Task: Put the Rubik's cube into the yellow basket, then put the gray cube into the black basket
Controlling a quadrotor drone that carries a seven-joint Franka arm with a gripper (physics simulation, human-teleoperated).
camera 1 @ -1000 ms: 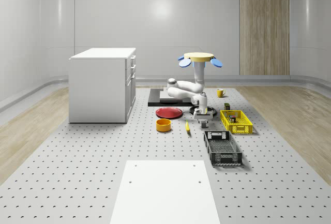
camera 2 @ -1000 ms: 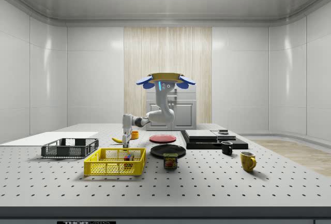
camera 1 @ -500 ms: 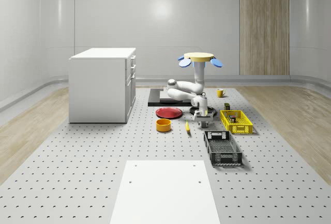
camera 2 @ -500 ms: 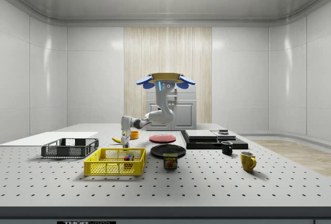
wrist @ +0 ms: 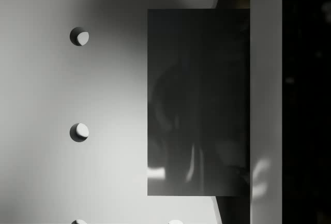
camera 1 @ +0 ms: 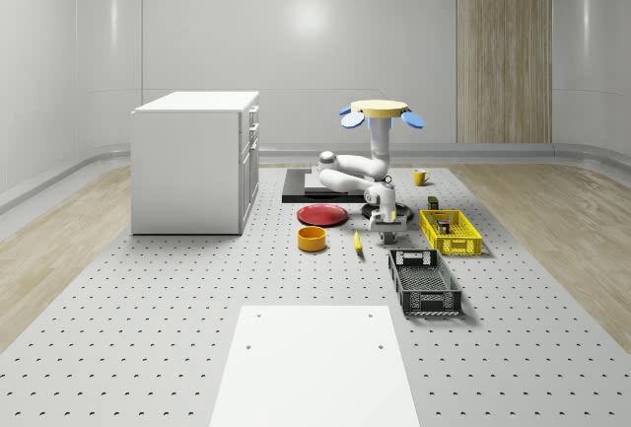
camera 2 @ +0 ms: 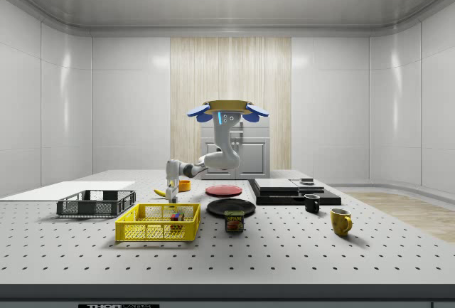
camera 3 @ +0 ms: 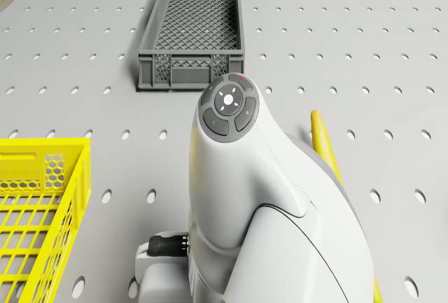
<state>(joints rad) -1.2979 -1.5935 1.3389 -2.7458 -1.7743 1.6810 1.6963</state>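
baskets 2 (camera 1: 451, 233) | mugs 2 (camera 2: 341, 221) | plates 2 (camera 1: 322, 215) | cabinet 1 (camera 1: 195, 161)

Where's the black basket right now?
In the whole-scene view, the black mesh basket sits on the perforated table, nearer the camera than the yellow mesh basket, right of the white panel.

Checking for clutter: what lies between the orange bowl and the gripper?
A banana lies between the orange bowl and the gripper, seen in the whole-scene view.

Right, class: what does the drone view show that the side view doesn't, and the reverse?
Drone view: the round button panel on the white arm; the floor of the black mesh basket. Side view: the blue-rotor drone hovering over the perforated table, gripper low by the yellow banana, red plate, Rubik's cube inside the yellow plastic basket. Both: baskets, banana.
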